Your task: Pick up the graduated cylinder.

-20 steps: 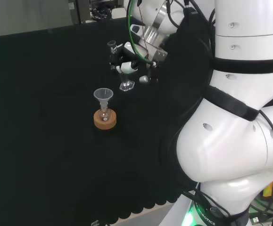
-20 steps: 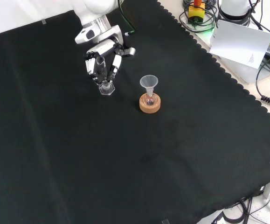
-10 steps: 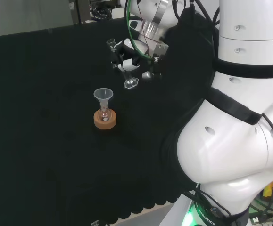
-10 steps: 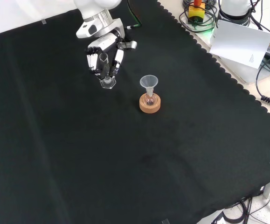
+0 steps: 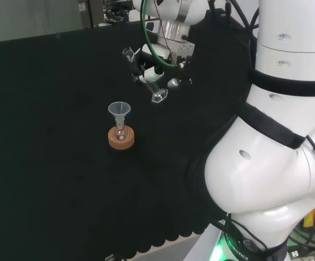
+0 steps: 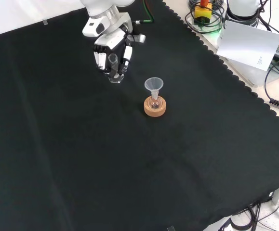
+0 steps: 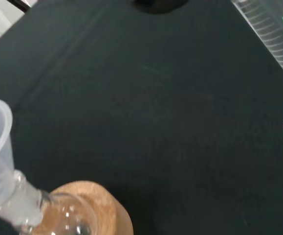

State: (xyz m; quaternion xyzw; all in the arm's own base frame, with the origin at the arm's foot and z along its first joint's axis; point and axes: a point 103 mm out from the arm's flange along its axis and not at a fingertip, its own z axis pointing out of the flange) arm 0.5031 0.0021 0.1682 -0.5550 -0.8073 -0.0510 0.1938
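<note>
The clear graduated cylinder (image 5: 144, 72) hangs tilted above the black cloth, its hexagonal foot (image 5: 159, 97) lifted clear of the bench. The black and white hand (image 5: 153, 65) has its fingers curled round the cylinder's tube. In the front view the hand (image 6: 111, 50) holds the cylinder (image 6: 113, 67) to the upper left of the funnel. The wrist view shows the cylinder's ribbed scale (image 7: 271, 36) close beside the camera.
A small round flask with a clear funnel (image 5: 119, 110) in its neck sits on a cork ring (image 5: 120, 138) near the cloth's middle, also seen as the funnel (image 6: 153, 85) and cork ring (image 6: 155, 108). The wrist view shows this flask (image 7: 58, 215). White paper (image 6: 251, 44) lies beyond the cloth's edge.
The hand has lifted the cylinder off the cloth and tilted it. It has moved slightly right in both the head and front views, and up in the front view.
</note>
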